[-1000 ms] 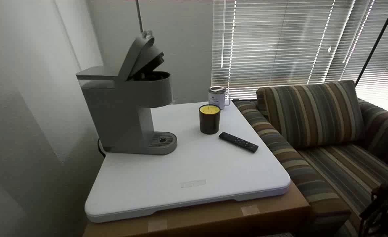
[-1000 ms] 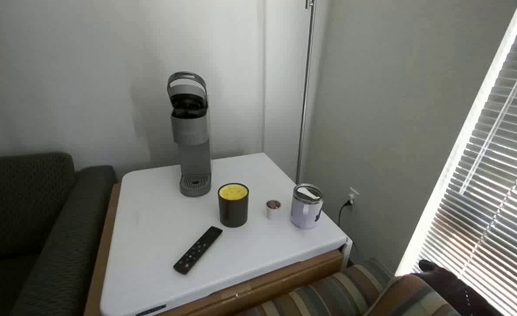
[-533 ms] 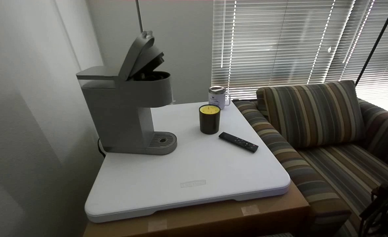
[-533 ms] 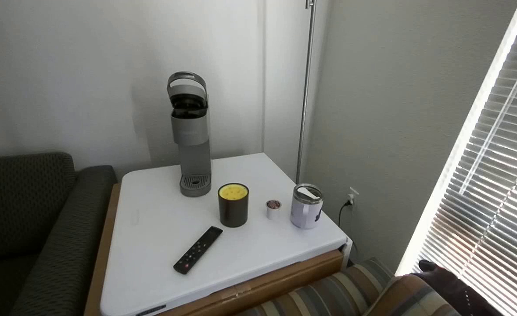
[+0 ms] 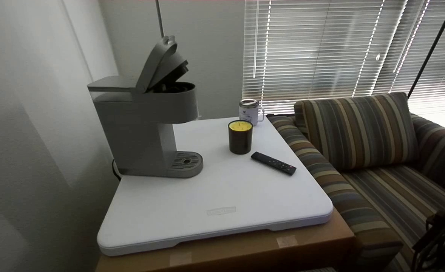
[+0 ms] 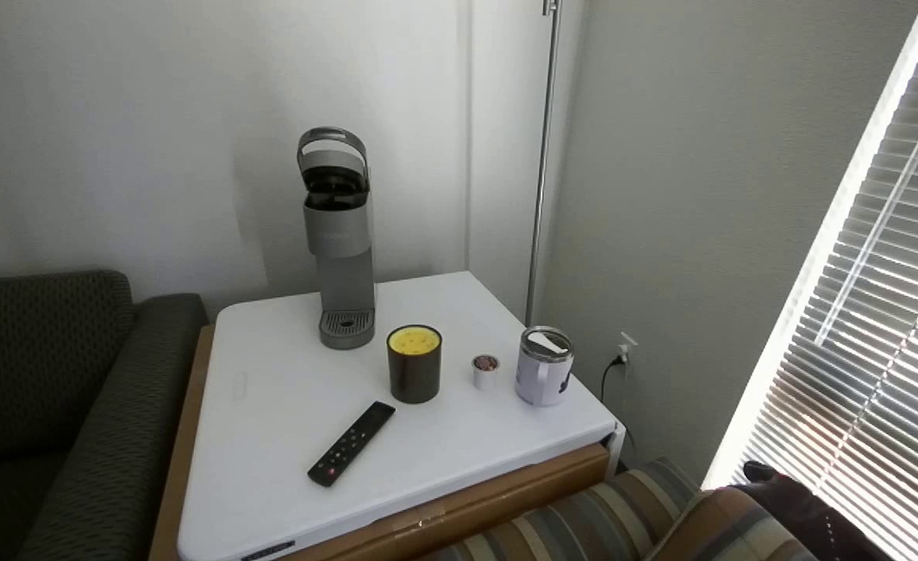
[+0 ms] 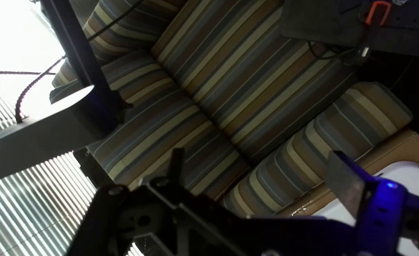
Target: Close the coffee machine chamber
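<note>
The grey coffee machine (image 5: 139,132) stands upright at the wall side of a white table; it also shows in an exterior view (image 6: 344,280). Its chamber (image 5: 175,87) is open at the top, with a dark inside that also shows in an exterior view (image 6: 336,202). The hinged grey lid (image 5: 158,62) is raised and tilted back in both exterior views (image 6: 333,158). In the wrist view my gripper (image 7: 257,156) is open and empty, fingers wide apart, with the sofa behind it. The machine is out of the wrist view. My gripper cannot be made out in the exterior views.
On the white table (image 5: 215,196) stand a dark jar with yellow top (image 6: 414,370), a small pod (image 6: 485,372), a lidded mug (image 6: 545,370) and a black remote (image 6: 351,444). A striped sofa (image 5: 358,132) adjoins the table. A pole (image 6: 543,171) stands behind.
</note>
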### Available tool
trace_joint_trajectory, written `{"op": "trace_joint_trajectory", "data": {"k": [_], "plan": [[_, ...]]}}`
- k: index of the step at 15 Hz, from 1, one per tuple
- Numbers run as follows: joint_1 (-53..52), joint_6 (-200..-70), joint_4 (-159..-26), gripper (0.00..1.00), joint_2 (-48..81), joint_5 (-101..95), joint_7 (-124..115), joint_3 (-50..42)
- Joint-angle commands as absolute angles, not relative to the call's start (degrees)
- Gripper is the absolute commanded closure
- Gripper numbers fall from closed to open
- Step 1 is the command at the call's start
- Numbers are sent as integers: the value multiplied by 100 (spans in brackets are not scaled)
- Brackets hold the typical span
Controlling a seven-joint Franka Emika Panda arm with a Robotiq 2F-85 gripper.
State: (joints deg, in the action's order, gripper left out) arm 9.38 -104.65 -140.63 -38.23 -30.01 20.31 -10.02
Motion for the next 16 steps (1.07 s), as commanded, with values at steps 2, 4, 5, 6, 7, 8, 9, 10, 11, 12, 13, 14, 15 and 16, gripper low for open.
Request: {"op": "trace_joint_trajectory", "data": {"k": [2, 4, 5, 6, 7, 8, 9, 10, 11, 12, 13, 14, 15, 16], "plan": [[409, -10670, -13869, 0, -3468, -2825, 1899, -687], [69, -10832, -13778, 0, -3265, -2608, 1764, -454], [-52, -10871, -13713, 0, -3146, -2540, 1661, -315], [-167, -10922, -13670, 0, -3050, -2535, 1618, -179], [-285, -10921, -13663, 0, -3005, -2592, 1634, -20], [-163, -10841, -13845, 0, -3307, -2605, 1629, -168], [-262, -10842, -13801, 0, -3212, -2606, 1582, -47], [-314, -10842, -13769, 0, -3146, -2607, 1544, 24], [-327, -10842, -13749, 0, -3109, -2608, 1539, 49], [-324, -10842, -13739, 0, -3099, -2607, 1540, 43], [-320, -10843, -13733, 0, -3099, -2606, 1542, 27], [-317, -10843, -13728, 0, -3101, -2605, 1542, 20], [-317, -10843, -13724, 0, -3101, -2605, 1543, 20], [-316, -10843, -13722, 0, -3101, -2605, 1543, 19]]}}
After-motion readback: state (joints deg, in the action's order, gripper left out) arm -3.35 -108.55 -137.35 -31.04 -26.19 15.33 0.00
